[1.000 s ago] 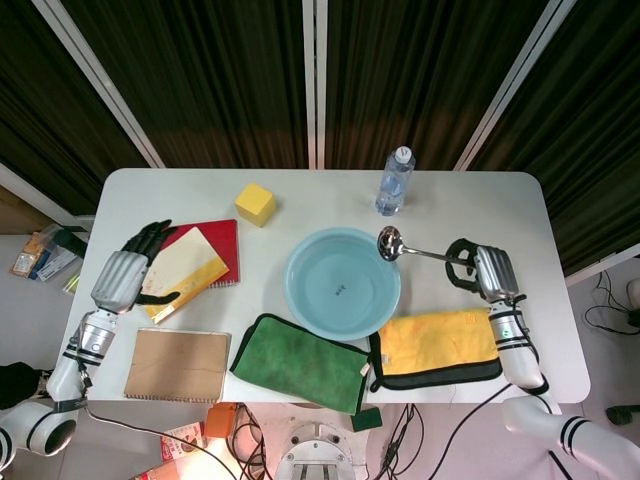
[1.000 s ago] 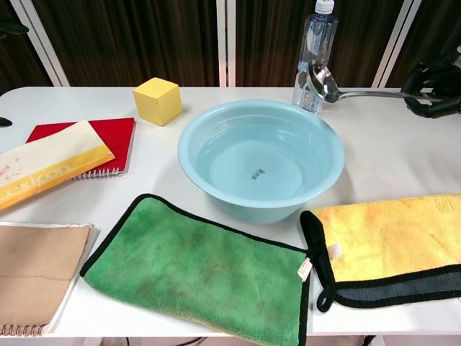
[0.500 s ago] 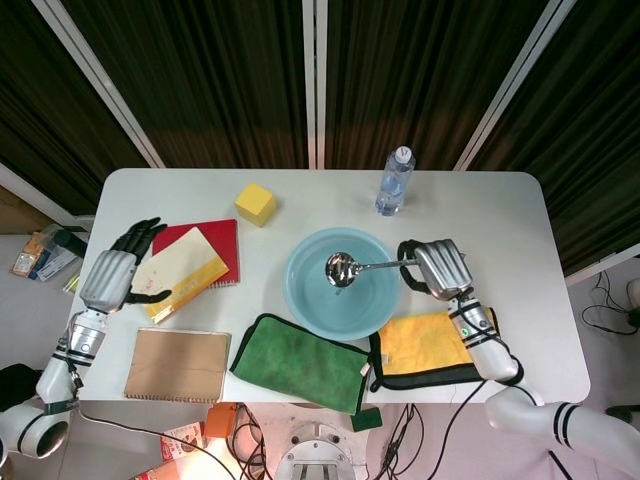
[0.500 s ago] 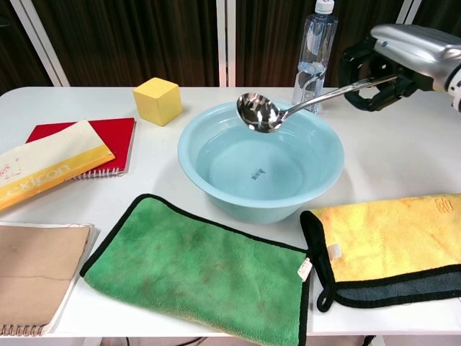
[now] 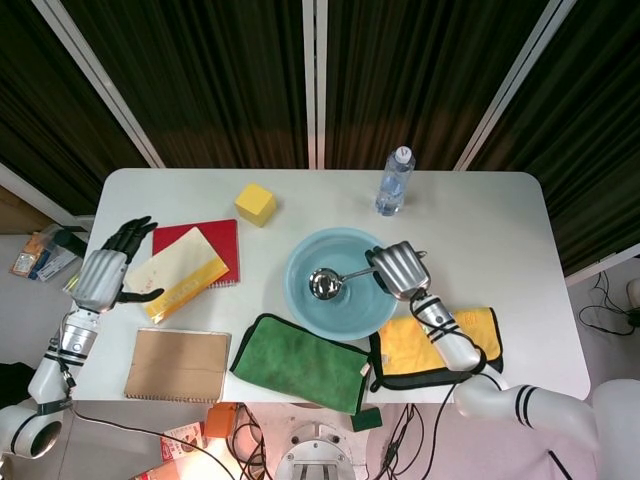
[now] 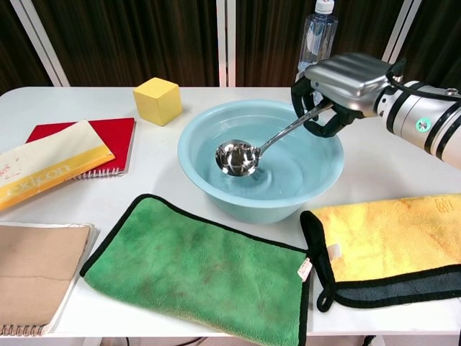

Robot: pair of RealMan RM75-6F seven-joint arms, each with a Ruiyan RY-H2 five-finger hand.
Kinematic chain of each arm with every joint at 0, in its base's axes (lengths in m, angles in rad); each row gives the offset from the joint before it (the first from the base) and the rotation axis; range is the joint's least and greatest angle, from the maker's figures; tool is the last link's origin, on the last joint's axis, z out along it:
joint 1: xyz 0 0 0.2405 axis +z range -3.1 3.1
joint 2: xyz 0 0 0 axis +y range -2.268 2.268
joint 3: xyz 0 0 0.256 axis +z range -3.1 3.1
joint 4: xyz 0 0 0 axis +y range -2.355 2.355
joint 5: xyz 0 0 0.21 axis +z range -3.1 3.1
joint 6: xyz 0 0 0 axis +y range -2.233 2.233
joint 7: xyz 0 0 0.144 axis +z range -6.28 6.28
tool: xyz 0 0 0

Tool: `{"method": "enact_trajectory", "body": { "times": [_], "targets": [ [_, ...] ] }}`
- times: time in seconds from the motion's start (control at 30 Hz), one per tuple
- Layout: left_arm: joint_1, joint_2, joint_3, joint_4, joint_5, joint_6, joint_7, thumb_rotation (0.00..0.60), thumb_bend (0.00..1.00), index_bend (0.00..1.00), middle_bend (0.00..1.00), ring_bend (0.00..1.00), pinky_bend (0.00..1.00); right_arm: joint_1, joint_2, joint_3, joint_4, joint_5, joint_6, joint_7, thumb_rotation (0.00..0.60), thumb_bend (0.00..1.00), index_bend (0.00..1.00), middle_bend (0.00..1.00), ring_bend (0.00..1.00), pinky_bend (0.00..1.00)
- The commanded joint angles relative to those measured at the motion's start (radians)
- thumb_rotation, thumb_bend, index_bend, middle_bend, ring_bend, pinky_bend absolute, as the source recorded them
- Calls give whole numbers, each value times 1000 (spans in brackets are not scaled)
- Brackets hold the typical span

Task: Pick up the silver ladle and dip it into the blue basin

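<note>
The silver ladle (image 6: 240, 156) slants down into the blue basin (image 6: 216, 189), its bowl (image 5: 322, 284) low inside, at or in the water. My right hand (image 6: 338, 85) grips the upper end of the handle above the basin's right rim (image 5: 396, 271). In the head view my left hand (image 5: 105, 275) hovers open at the table's left edge, beside the books, holding nothing; the chest view does not show it.
A water bottle (image 6: 317, 43) stands behind the basin. A yellow block (image 6: 157, 100) sits at the back left. A green cloth (image 6: 202, 270) and a yellow cloth (image 6: 392, 238) lie in front. Red and yellow books (image 6: 68, 155) and a brown notebook (image 6: 32, 277) lie left.
My right hand carried the ladle leftward from the table's right side over the basin, then lowered its bowl inside. The left hand drifted slightly left.
</note>
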Motion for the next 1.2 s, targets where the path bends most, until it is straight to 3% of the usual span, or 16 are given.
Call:
{"method": "enact_trajectory", "body": {
  "times": [0.03,0.43,0.77,1.0,1.2],
  "targets": [
    [1,0,0,7,0,-1,-9,600,44,85,30,19,175,15,-19,-17,23,-17,2,-19,600,706,917,539,820,910],
    [7,4,0,24,5,6,-35,600,43,85,30,19,175,24,-54,-34,48,-23,12,-5,600,706,920,538,820,910],
    [3,0,1,18,5,-3,-26,600,43,85,30,19,175,24,47,36,-103,193,-75,1,600,706,925,543,820,910],
    [-4,-5,0,10,4,-12,-11,600,43,85,30,19,175,51,138,49,-209,366,-130,-46,600,706,928,542,832,910],
    [-7,-1,-2,-4,0,-18,2,600,43,85,30,19,175,71,189,44,-268,439,-127,-60,600,707,932,542,836,910]
  ]
}}
